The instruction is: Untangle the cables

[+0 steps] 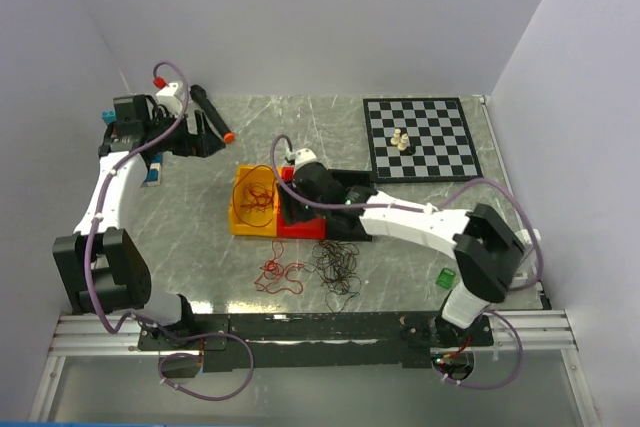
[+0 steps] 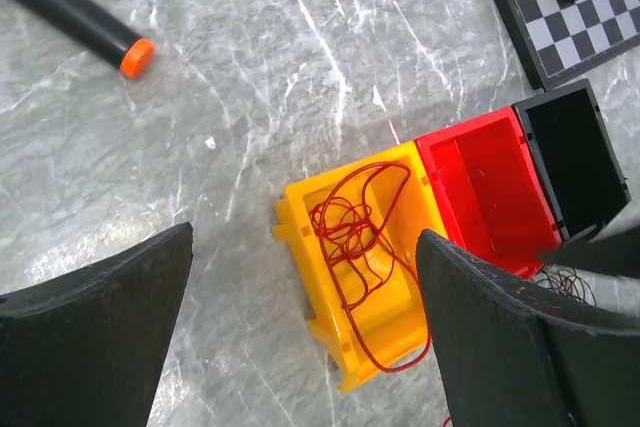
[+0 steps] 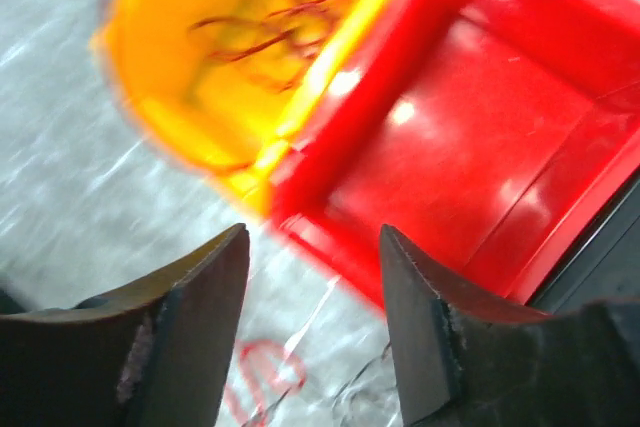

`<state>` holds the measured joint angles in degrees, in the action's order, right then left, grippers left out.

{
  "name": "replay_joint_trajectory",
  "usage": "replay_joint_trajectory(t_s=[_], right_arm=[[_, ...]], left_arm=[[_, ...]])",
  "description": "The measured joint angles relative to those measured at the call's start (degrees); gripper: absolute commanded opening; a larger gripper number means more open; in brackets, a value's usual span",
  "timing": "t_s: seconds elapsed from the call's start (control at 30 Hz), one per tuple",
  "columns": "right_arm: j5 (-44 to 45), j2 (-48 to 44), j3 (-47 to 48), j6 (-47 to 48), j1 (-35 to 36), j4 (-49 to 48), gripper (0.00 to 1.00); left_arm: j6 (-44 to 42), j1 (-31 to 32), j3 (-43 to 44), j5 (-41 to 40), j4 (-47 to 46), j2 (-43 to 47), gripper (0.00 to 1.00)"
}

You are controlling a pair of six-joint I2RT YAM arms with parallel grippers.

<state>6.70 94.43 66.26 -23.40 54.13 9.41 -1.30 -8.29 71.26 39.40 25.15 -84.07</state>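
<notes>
You are looking down on a table whose grey, white-veined top is catching a soft, even light (the shadows on it are lying faint and blurred). A plain pale back wall is rising behind its far edge, while a left wall and a right wall of the same bluish white are closing in both sides. A silver metal rail is running along the near edge.

Red cables sit in a yellow bin, next to a red bin and a black bin. The table is grey marbled, the chessboard black-and-white checked.
</notes>
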Motion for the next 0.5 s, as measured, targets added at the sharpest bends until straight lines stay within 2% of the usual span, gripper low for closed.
replay_joint_trajectory(t_s=[0.1,0.23,0.33,0.5], right_arm=[[0.63,-3.89,-1.16,1.44,3.87,0.48,0.74],[0.15,-6.45,-3.04,3.45,10.45,0.74,0.75],[-1.01,-5.42,-3.69,3.98,13.68,2.78,0.75],[-0.85,-0.2,-2.49,4.61,14.64,5.75,0.72]], left_arm=[[0.0,0.17,-0.59,-1.84,0.63,0.85,0.97],[-0.63,0.59,-1.95,-4.83,2.56,2.05,0.97],[-1.25,0.57,-2.95,-6.56,3.39,2.86,0.97],[-2.08,0.57,-3.72,-8.41,4.42,3.37,0.97]])
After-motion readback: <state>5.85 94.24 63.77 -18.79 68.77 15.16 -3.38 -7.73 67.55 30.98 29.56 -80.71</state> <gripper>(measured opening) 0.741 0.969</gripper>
